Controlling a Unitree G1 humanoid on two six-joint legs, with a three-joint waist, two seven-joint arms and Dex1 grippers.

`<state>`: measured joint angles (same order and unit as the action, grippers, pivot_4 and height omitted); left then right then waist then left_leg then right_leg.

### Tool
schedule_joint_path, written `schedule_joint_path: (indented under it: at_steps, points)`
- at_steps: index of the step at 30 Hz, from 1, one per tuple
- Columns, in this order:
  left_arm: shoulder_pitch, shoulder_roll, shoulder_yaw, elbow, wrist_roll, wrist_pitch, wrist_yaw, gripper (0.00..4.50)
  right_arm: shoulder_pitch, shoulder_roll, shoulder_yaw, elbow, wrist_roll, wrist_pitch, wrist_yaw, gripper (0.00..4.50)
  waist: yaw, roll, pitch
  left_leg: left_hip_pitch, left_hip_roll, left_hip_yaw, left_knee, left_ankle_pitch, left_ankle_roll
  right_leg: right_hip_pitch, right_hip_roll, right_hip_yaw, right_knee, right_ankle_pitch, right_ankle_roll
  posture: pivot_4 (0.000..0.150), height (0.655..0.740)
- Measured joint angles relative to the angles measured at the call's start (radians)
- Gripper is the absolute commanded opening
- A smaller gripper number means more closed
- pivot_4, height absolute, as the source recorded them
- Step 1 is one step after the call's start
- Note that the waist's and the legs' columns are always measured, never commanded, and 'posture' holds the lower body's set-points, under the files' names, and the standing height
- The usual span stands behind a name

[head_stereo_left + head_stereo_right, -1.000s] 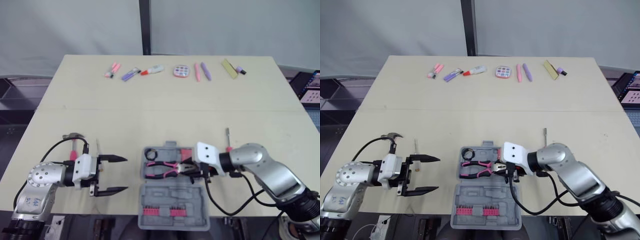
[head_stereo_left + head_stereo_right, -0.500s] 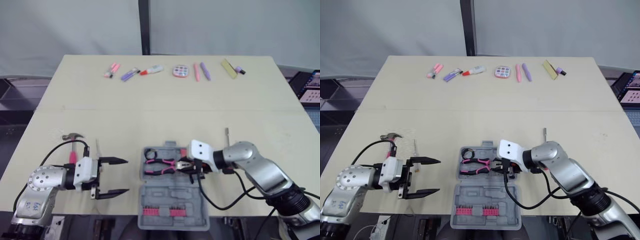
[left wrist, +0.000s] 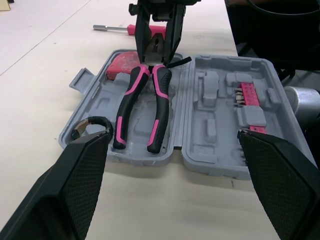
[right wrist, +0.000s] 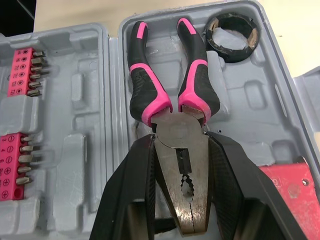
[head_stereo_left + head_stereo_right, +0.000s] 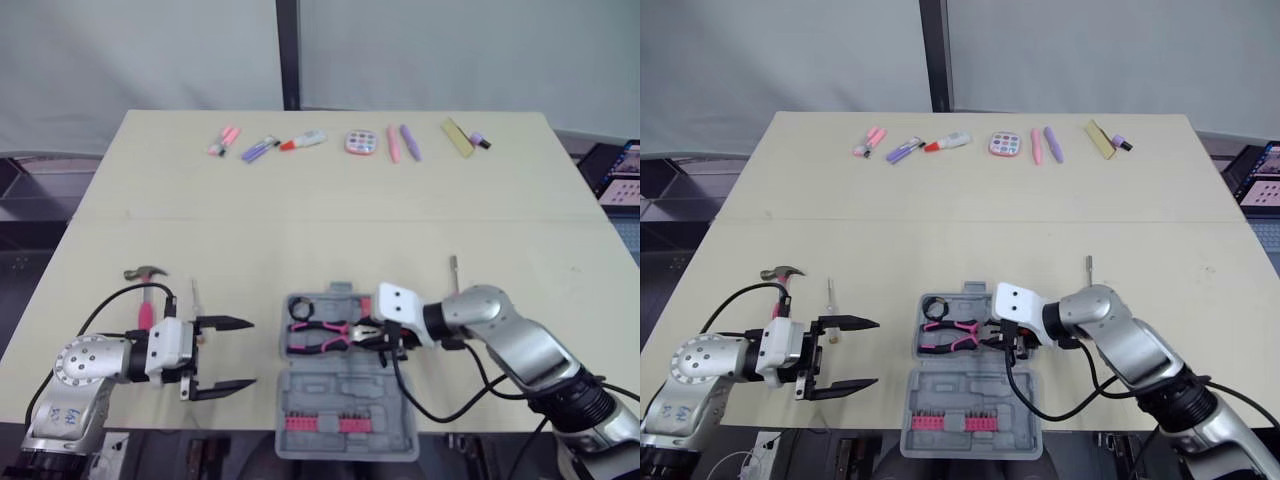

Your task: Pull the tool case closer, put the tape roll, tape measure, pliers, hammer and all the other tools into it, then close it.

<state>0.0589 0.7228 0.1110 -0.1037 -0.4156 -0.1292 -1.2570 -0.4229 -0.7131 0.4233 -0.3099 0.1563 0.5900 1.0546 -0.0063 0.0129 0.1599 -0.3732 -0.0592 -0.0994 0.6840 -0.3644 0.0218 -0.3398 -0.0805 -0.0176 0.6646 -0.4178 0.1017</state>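
Pink-and-black pliers (image 5: pixel 320 334) are in the far half of the open grey case (image 5: pixel 345 400), handles toward the tape roll (image 5: pixel 301 307) in its far-left corner; the right hand (image 5: pixel 375 335) is clamped on their steel head, one finger on each side; a red tape measure (image 3: pixel 122 64) sits in the case just beside that hand; the case lies at the near edge of the surface (image 5: pixel 330 200); left of it the left hand (image 5: pixel 240 352) hovers wide open, empty; a hammer (image 5: pixel 146 273) and a screwdriver (image 5: pixel 194 297) lie just beyond it.

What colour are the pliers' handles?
Black and pink; the pliers show best in the right wrist view.
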Motion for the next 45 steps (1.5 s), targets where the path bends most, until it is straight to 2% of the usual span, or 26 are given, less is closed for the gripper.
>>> schedule_joint_path:
  at_steps: [38, 40, 41, 45]
  points:
    - [-0.016, 0.0, -0.04, -0.036, 0.026, 0.022, 0.043, 4.39, 0.03, 0.04, 0.003, 0.049, -0.022, -0.043, -0.012, 0.98, -0.002, 0.0, 0.0, 0.0, 0.0, 0.0, 0.0, 0.0, 0.0, 0.0, 0.0, 0.0, 0.0, 0.0, 0.0, 0.15, 0.7134]
    - [-0.018, 0.0, -0.044, -0.037, 0.026, 0.025, 0.043, 4.5, 0.032, 0.04, 0.003, 0.049, -0.023, -0.044, -0.013, 2.03, -0.002, 0.0, 0.0, 0.0, 0.0, 0.0, 0.0, 0.0, 0.0, 0.0, 0.0, 0.0, 0.0, 0.0, 0.0, 0.15, 0.7134]
    - [-0.019, 0.0, -0.045, -0.037, 0.026, 0.027, 0.043, 4.5, 0.032, 0.04, 0.003, 0.051, -0.023, -0.045, -0.014, 2.29, -0.002, 0.0, 0.0, 0.0, 0.0, 0.0, 0.0, 0.0, 0.0, 0.0, 0.0, 0.0, 0.0, 0.0, 0.0, 0.15, 0.7134]
    - [-0.027, 0.0, -0.051, -0.04, 0.026, 0.035, 0.044, 4.5, 0.033, 0.039, 0.002, 0.051, -0.022, -0.052, -0.017, 4.34, -0.001, 0.0, 0.0, 0.0, 0.0, 0.0, 0.0, 0.0, 0.0, 0.0, 0.0, 0.0, 0.0, 0.0, 0.0, 0.15, 0.7134]
